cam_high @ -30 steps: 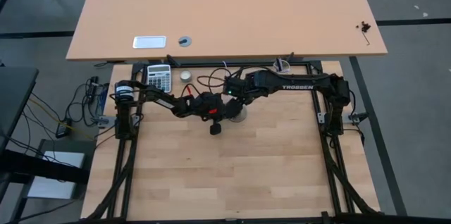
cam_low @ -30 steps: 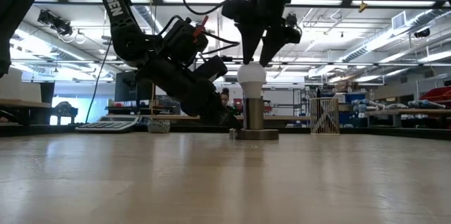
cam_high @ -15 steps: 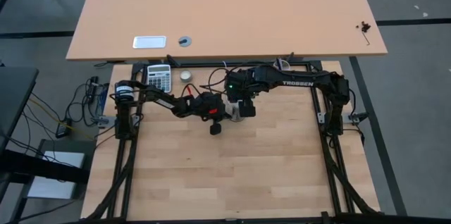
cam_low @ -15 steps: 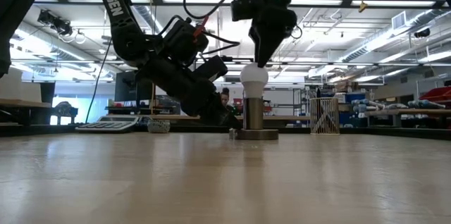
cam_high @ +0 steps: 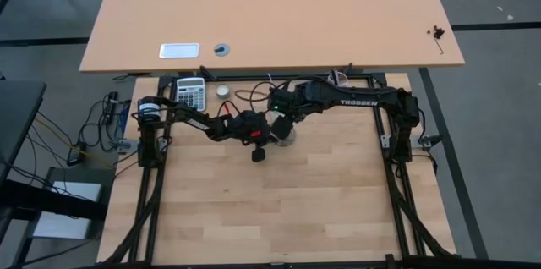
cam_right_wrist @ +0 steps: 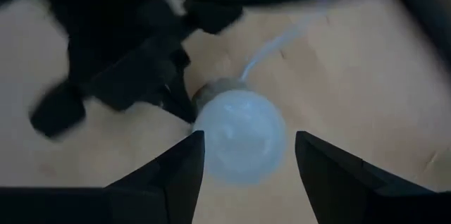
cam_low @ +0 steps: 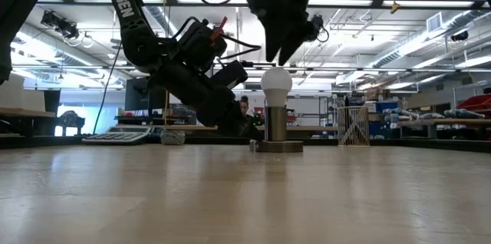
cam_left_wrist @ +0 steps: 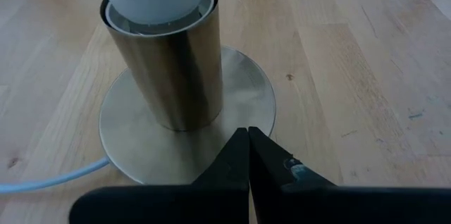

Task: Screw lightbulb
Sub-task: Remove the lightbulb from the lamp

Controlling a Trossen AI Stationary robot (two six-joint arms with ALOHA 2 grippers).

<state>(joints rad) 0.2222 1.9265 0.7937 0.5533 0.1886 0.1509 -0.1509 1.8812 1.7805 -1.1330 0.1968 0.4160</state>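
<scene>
The white lightbulb stands upright, its narrow end down in the round grey metal socket, whose flat base rests on the table. My right gripper is open and points down just above the globe; in the right wrist view its fingers show on either side of the bulb without touching it. My left gripper is shut, its tips on the socket's base. In the high view the right gripper hides the bulb. My left gripper sets its shut fingertips down on the flat disc of the socket base, near the disc's rim on the gripper's side. It comes slanting down from the table's left. The base lies flat on the table, the socket upright.
A thin white cord runs from the base across the table. A calculator and a small round pale tin lie at the table's far left. A white wire basket stands behind the socket in the low view.
My right gripper, whose fingers stood around the top of the globe a second ago, has turned about over the bulb and risen a little, so its tips are now just above the globe. The bulb stays upright in the socket.
</scene>
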